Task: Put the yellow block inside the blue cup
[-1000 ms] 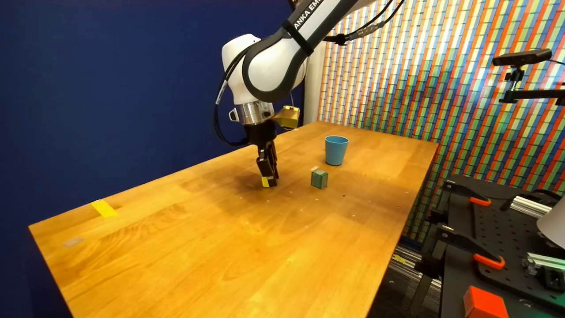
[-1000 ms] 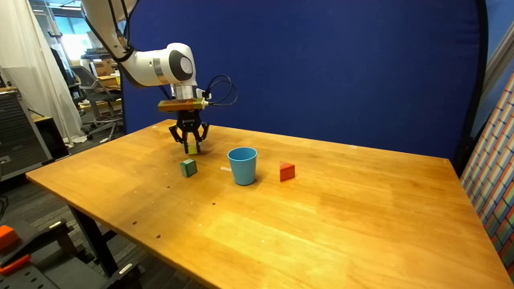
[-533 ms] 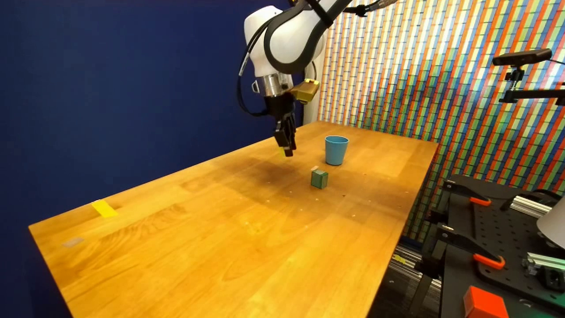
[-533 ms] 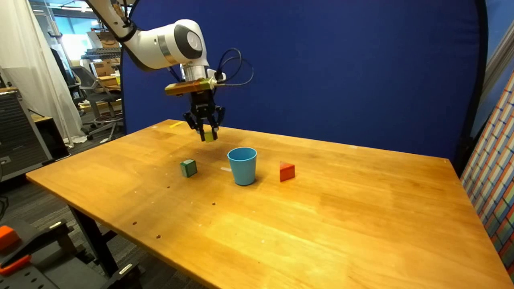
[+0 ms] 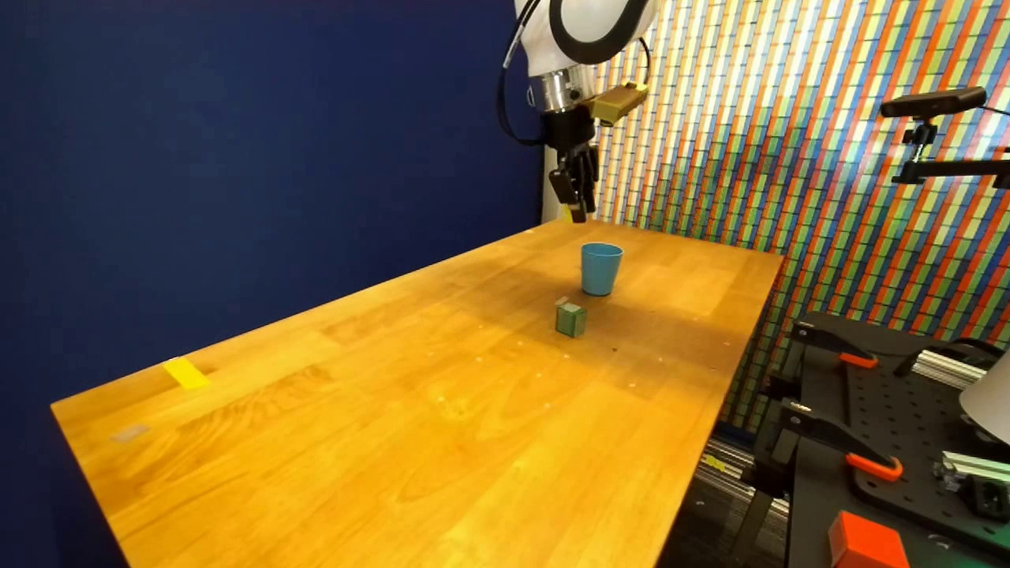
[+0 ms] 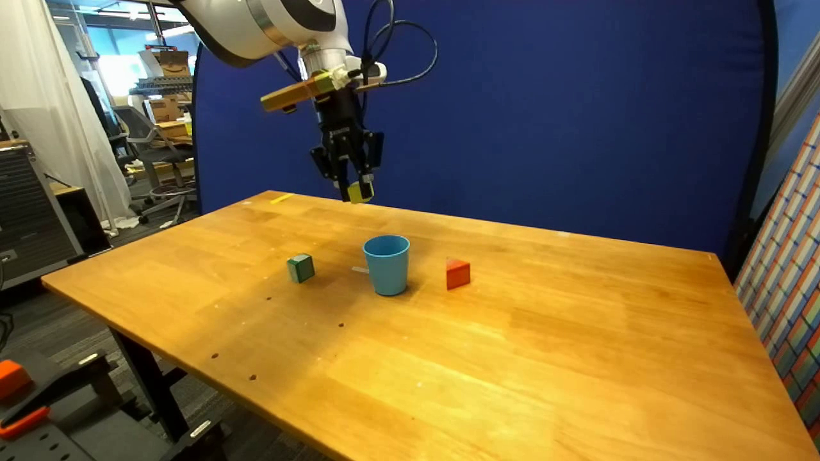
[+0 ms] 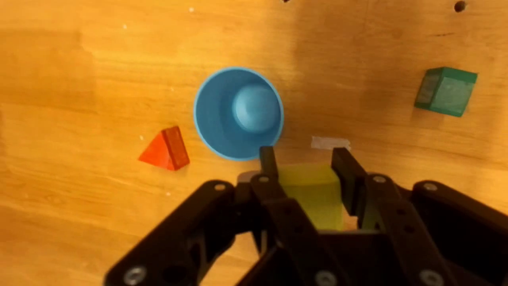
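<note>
The yellow block (image 7: 315,198) sits between the two fingers of my gripper (image 7: 305,159) in the wrist view. The gripper (image 6: 356,190) is shut on it and holds it well above the table. The block shows in both exterior views (image 6: 360,193) (image 5: 566,212), partly covered by the fingers. The light-blue cup (image 6: 387,269) stands upright on the table, its mouth up. In the wrist view the cup (image 7: 238,115) looks empty and lies up and left of the fingertips. In an exterior view the cup (image 5: 600,270) is below and a little right of the gripper (image 5: 580,214).
A green block (image 6: 300,267) stands on the table on one side of the cup. A red triangular block (image 6: 458,274) is on the other side. A strip of pale tape (image 7: 330,143) lies by the cup. A black side table (image 5: 876,402) adjoins the wooden table's edge.
The gripper has lifted the yellow block from the table and carried it up and across to near the cup. The wrist has tilted a little. The cup and other blocks have not moved.
</note>
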